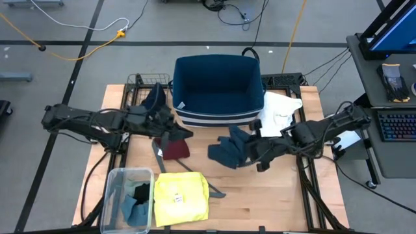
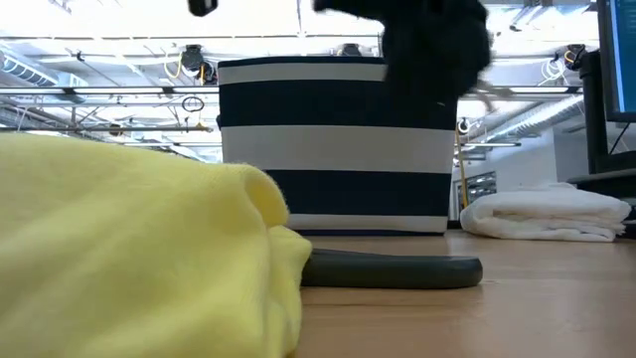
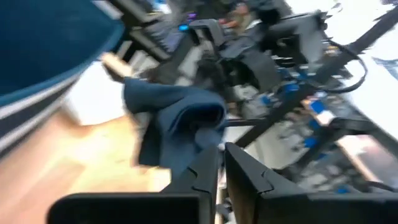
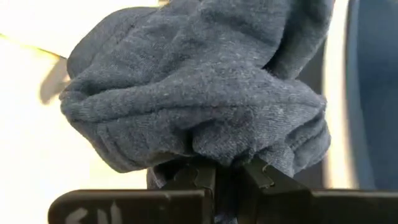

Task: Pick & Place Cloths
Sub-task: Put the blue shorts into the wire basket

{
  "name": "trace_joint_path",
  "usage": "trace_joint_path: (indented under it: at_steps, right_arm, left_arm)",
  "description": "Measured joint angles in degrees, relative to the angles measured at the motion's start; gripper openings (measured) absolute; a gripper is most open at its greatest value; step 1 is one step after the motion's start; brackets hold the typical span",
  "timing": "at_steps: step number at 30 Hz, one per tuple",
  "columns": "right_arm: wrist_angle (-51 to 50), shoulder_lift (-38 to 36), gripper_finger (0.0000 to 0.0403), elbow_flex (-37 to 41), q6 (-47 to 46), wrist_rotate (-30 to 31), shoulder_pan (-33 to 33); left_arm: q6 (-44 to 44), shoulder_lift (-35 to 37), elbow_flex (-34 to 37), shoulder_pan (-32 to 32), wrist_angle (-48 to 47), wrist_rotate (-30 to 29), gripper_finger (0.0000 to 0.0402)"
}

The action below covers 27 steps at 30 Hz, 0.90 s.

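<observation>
Grey floor (image 1: 195,26) with cables (image 1: 78,26); ceiling lights (image 2: 119,45).

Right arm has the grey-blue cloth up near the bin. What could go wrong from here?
1. The right gripper pinches only a bunched fold of the grey-blue cloth; most of it hangs loose, so it may slip out or drape over the navy striped bin rim.
2. The left gripper sits close by beside the bin, above the maroon piece; the arms could crowd each other.
3. The hanging cloth could brush the white shirt.
</observation>
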State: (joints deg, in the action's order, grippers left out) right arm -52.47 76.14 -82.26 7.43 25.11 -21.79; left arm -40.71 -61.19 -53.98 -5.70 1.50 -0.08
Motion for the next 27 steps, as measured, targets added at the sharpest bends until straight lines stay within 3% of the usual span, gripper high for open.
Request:
trace_joint_path:
  at_steps: [8,13,21,27]
  right_arm:
    - [15.5,0.7,0.0013,0.0,37.0,12.6,-2.9]
    - [22.1,2.0,0.0013,0.0,54.0,18.0,-3.2]
    - [25.1,6.2,0.0013,-0.1,71.3,28.4,-2.9]
    - [31.4,9.4,0.0013,-0.1,78.4,30.6,-2.9]
  left_arm:
    - [-3.5,-5.8,0.0,0.2,9.5,0.8,0.0135]
    - [-6.4,-8.3,0.0,0.5,14.1,0.8,0.0200]
    - [-5.4,-9.7,0.0,0.5,21.1,-0.3,0.0266]
    - [-4.6,-9.7,0.0,0.6,19.8,-3.4,0.0290]
